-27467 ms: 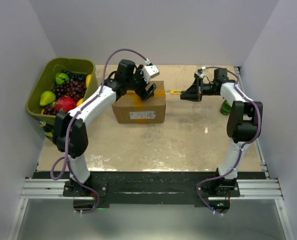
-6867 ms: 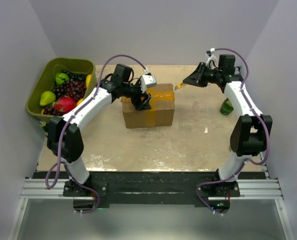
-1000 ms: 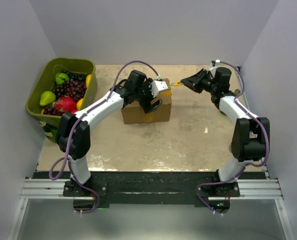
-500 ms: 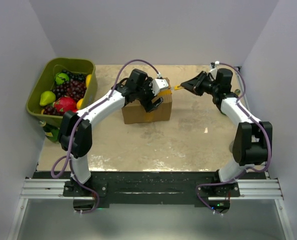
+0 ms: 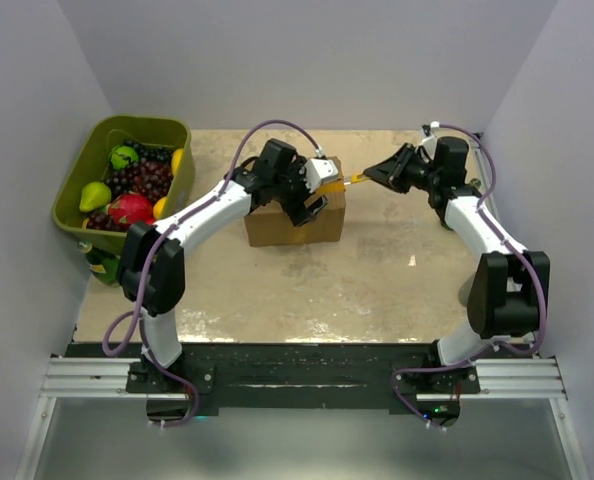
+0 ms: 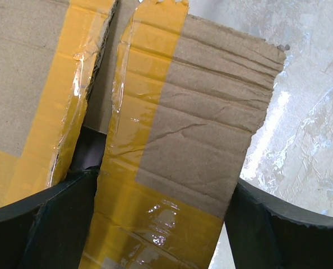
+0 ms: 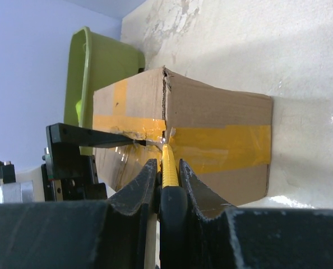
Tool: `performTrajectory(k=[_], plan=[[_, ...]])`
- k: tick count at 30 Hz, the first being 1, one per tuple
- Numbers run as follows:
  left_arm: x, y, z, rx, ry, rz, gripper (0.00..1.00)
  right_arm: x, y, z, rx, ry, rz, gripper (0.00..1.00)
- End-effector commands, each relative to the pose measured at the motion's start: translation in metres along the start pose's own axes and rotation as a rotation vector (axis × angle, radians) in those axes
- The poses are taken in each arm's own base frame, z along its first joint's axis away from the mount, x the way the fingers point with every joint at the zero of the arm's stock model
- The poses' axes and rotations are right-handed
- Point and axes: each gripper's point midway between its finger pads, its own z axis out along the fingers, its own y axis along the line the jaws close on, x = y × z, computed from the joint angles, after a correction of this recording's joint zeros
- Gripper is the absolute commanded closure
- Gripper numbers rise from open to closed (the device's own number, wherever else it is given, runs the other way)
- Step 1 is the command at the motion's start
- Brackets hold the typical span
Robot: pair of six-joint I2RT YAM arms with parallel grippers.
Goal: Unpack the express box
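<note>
The express box (image 5: 282, 226), brown cardboard with yellow tape, stands at mid-table. My left gripper (image 5: 314, 196) rests on its top, open wide. In the left wrist view the gripper (image 6: 163, 182) straddles one taped top flap (image 6: 194, 134), and a dark slit shows between this flap and its neighbour. My right gripper (image 5: 381, 174) comes in from the right, shut on a yellow utility knife (image 5: 355, 180). In the right wrist view the knife (image 7: 167, 156) sits between the shut fingers (image 7: 167, 163), its tip at the torn taped seam on the box's (image 7: 222, 129) upper edge.
An olive-green bin (image 5: 95, 137) of fruit stands at the far left, also seen behind the box in the right wrist view (image 7: 99, 61). Grey walls close in the table on three sides. Bare tabletop (image 5: 307, 290) lies in front of the box.
My right gripper has turned with the knife, and its tip still meets the box's right top edge. The left gripper has moved lower, and the box has shifted a little to the right.
</note>
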Motion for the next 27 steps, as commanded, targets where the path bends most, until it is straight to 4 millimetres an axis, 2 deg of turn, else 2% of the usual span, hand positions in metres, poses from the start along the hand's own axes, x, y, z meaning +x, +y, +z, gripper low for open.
performTrajectory(k=[1,3,7,16,17,18,19,20,21,22,23,25,26,27], plan=[[0.012,0.048,0.006,-0.173,0.020,-0.115,0.12,0.044,0.000,-0.030,0.004,0.196,0.016,1.00],[0.011,0.051,0.005,-0.176,0.009,-0.128,0.12,0.053,-0.008,-0.038,0.038,0.228,0.022,1.00],[0.011,0.054,0.008,-0.165,-0.008,-0.172,0.14,0.066,-0.009,-0.051,0.046,0.255,0.015,1.00],[0.008,0.059,0.015,-0.133,-0.057,-0.262,0.17,0.079,0.001,-0.072,0.055,0.289,-0.021,1.00],[0.010,0.059,0.015,-0.124,-0.059,-0.275,0.17,0.076,0.001,-0.073,0.063,0.284,-0.063,1.00],[0.009,0.057,0.013,-0.112,-0.064,-0.280,0.17,0.060,-0.003,-0.079,0.092,0.240,-0.079,1.00],[0.009,0.054,0.012,-0.094,-0.070,-0.280,0.17,0.038,0.005,-0.083,0.100,0.183,-0.122,1.00],[0.012,0.044,0.013,-0.056,-0.069,-0.261,0.17,0.022,0.007,-0.083,0.117,0.139,-0.178,1.00],[0.007,0.042,0.006,-0.051,-0.091,-0.249,0.17,0.007,0.006,-0.080,0.132,0.114,-0.223,1.00],[0.005,0.037,0.003,-0.041,-0.106,-0.240,0.17,-0.020,0.023,-0.081,0.123,0.052,-0.325,1.00],[0.012,0.029,0.004,-0.014,-0.113,-0.222,0.17,-0.034,0.020,-0.079,0.142,0.031,-0.442,1.00],[0.006,0.025,-0.006,-0.004,-0.141,-0.178,0.15,-0.060,0.011,-0.069,0.213,-0.001,-0.575,1.00],[0.007,0.020,-0.007,0.018,-0.145,-0.142,0.14,-0.067,0.000,-0.067,0.243,0.017,-0.706,1.00],[0.003,0.018,-0.013,0.024,-0.157,-0.112,0.12,-0.072,-0.011,-0.065,0.292,0.027,-0.760,1.00]])
